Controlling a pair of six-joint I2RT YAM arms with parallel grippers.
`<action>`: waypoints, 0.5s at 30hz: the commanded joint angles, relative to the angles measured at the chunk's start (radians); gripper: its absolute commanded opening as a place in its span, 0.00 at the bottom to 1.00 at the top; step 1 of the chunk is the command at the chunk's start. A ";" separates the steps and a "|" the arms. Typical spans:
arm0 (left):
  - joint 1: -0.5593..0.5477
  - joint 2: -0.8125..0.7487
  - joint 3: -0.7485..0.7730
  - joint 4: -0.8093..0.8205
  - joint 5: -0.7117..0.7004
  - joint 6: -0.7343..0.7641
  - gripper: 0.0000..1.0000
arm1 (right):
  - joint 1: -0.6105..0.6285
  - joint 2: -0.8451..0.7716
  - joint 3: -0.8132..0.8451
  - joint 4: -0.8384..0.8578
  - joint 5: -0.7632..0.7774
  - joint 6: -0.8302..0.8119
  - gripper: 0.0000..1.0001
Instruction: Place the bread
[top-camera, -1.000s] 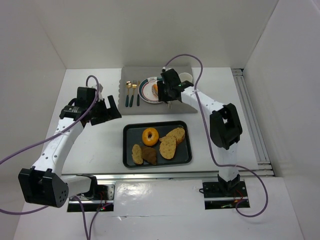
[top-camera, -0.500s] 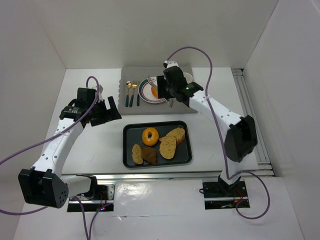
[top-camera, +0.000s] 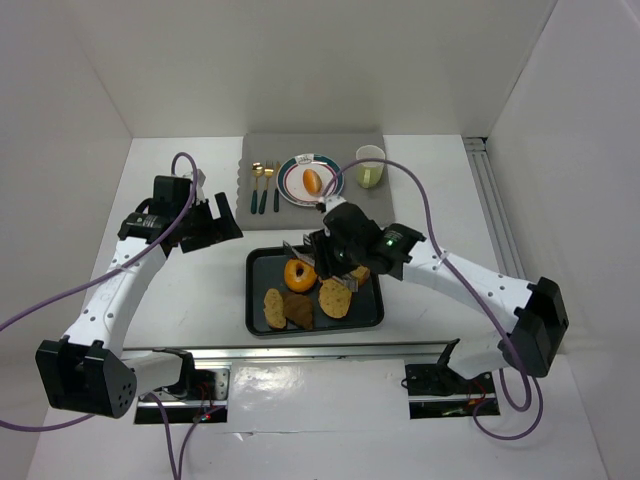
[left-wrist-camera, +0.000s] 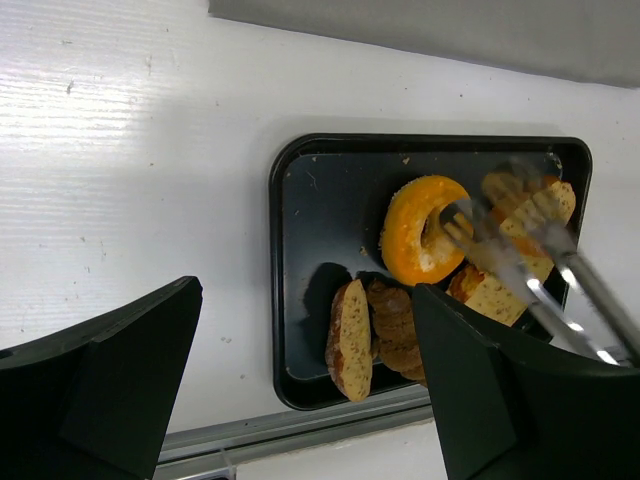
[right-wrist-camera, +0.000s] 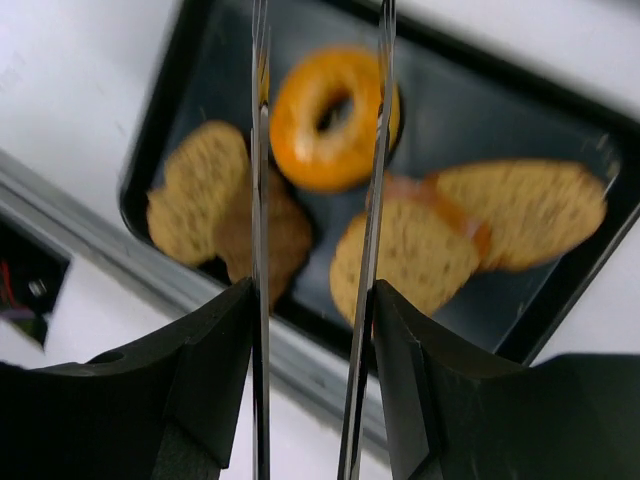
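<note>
A black tray (top-camera: 251, 300) holds an orange bagel (top-camera: 300, 273), a dark piece (top-camera: 298, 311) and three seeded bread slices (top-camera: 335, 297). An orange roll (top-camera: 313, 181) lies on the striped plate (top-camera: 292, 184) on the grey mat. My right gripper (top-camera: 310, 254) hovers holding metal tongs above the bagel. In the right wrist view the tongs' thin arms (right-wrist-camera: 320, 40) straddle the bagel (right-wrist-camera: 333, 118) over the tray (right-wrist-camera: 460, 110). My left gripper (top-camera: 215, 222) is open and empty, left of the tray; its view shows the tray (left-wrist-camera: 320, 200) between its fingers (left-wrist-camera: 305, 290).
A green cup (top-camera: 370, 167) stands at the mat's right end. A fork, spoon and knife (top-camera: 265, 186) lie left of the plate. White walls close in the left, back and right. A metal rail (top-camera: 300, 352) runs along the near edge.
My right arm swung from the plate down to the tray. The orange roll now lies alone on the plate. The left arm has not moved.
</note>
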 joint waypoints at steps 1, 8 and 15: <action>0.004 -0.016 0.020 0.020 0.026 0.006 1.00 | 0.011 -0.009 -0.047 -0.087 -0.064 0.092 0.56; 0.004 -0.016 0.011 0.029 0.017 0.006 1.00 | 0.011 0.031 -0.069 -0.096 -0.106 0.118 0.56; 0.004 -0.016 -0.008 0.039 0.017 0.006 1.00 | 0.011 0.034 -0.046 -0.133 -0.035 0.118 0.56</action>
